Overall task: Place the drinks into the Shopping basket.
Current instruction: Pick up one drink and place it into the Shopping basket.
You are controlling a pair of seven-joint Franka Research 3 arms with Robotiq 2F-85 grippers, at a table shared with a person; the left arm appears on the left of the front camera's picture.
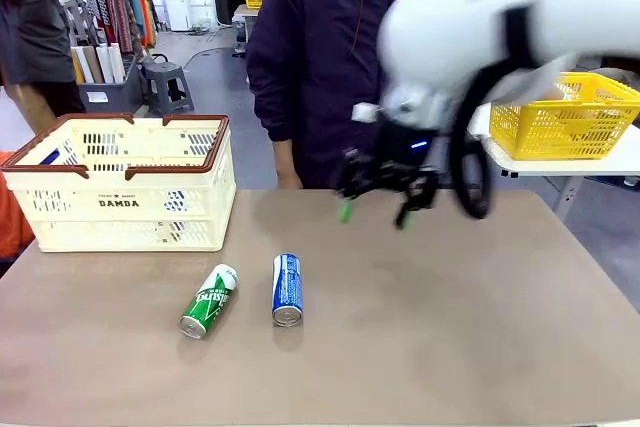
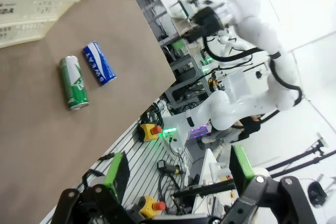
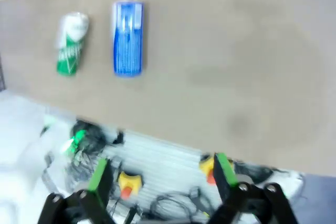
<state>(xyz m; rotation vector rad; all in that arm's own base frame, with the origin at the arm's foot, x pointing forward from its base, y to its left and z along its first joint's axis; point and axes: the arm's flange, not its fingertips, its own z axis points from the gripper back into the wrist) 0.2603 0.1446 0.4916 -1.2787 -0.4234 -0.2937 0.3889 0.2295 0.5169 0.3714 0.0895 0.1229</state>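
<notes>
Two drinks lie on their sides on the brown table: a green can and, just right of it, a blue can. The cream Shopping basket with a brown rim stands at the table's far left. My right gripper hangs open above the table's middle, right of the cans and well above them, blurred. My left gripper is open beyond the table's near edge, nothing between its fingers.
A person in a dark jacket stands at the far edge behind the right arm. A bright yellow mesh basket sits on a white side table at the back right. Bare tabletop spreads right of the cans.
</notes>
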